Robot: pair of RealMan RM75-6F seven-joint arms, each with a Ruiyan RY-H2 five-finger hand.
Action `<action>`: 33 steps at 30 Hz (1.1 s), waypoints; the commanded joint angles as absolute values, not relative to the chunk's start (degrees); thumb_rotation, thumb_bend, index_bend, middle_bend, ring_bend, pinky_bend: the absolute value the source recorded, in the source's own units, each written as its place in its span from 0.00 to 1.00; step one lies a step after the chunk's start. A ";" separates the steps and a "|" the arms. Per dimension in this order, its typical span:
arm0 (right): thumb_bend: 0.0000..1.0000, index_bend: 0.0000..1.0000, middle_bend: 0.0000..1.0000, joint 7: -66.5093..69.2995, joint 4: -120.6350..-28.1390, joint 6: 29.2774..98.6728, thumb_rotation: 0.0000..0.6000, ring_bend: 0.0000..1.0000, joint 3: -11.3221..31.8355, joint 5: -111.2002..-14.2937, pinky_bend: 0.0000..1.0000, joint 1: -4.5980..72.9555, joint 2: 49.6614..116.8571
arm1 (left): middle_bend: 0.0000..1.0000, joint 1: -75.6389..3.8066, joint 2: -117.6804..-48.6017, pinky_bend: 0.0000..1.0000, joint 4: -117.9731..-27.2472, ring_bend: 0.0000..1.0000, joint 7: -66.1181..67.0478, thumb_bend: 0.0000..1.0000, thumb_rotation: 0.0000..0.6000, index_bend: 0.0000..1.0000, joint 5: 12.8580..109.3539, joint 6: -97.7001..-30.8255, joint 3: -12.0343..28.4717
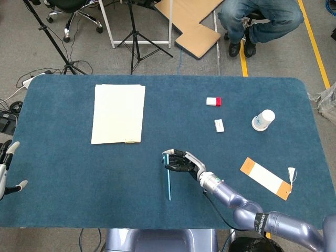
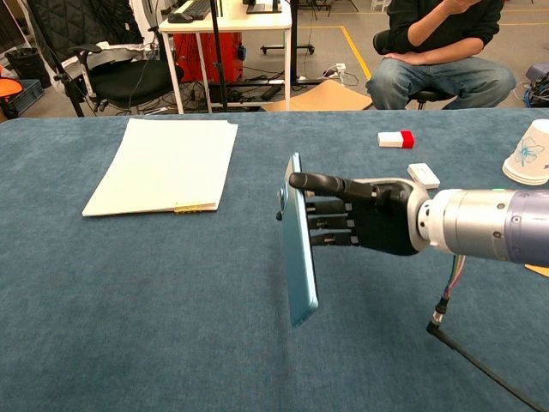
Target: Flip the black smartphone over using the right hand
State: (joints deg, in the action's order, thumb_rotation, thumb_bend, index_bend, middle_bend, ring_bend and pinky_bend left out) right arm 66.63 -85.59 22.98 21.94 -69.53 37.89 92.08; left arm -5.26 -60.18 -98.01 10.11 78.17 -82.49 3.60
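The smartphone (image 2: 298, 245) is held up on its long edge in the air over the middle of the table, its blue-tinted face turned to the left. The head view shows the smartphone (image 1: 167, 178) only as a thin vertical sliver. My right hand (image 2: 360, 215) holds it from the right side, fingers flat against its face and the thumb hooked over the top edge. In the head view the right hand (image 1: 184, 161) sits at the sliver's upper end. My left hand (image 1: 6, 169) hangs at the table's far left edge, fingers apart and holding nothing.
A stack of white paper (image 1: 118, 112) lies at the back left. A red-and-white box (image 1: 213, 101), a small white box (image 1: 219, 125) and a paper cup (image 1: 263, 120) sit at the back right. An orange-and-white tag (image 1: 265, 178) lies right of my forearm.
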 commanded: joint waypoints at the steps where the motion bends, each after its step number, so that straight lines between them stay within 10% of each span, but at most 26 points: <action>1: 0.29 0.48 0.54 69.10 -83.06 21.71 1.00 0.22 22.00 -73.20 0.22 37.14 93.39 | 0.00 -5.23 -60.20 0.00 -97.95 0.00 10.06 0.00 1.00 0.00 78.28 -82.59 3.58; 7: 0.32 0.45 0.49 71.15 -80.12 24.73 1.00 0.22 20.29 -78.69 0.22 36.26 94.59 | 0.00 -5.31 -60.41 0.00 -97.71 0.00 10.03 0.00 1.00 0.00 78.72 -82.64 3.49; 17: 0.30 0.07 0.04 63.80 -73.04 36.66 1.00 0.00 15.37 -86.25 0.01 35.66 95.46 | 0.00 -5.22 -61.05 0.00 -96.87 0.00 9.10 0.00 1.00 0.00 80.26 -83.58 3.38; 33: 0.15 0.06 0.01 44.78 -71.43 54.92 1.00 0.00 14.38 -87.50 0.00 32.77 90.01 | 0.00 -5.22 -61.22 0.00 -96.96 0.00 9.09 0.00 1.00 0.00 81.43 -84.01 3.15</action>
State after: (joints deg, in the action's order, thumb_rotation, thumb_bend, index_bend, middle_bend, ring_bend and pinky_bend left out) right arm 48.61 -70.77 51.11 14.56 -85.88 33.69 92.08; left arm -5.22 -61.22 -96.98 9.12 81.40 -83.99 3.15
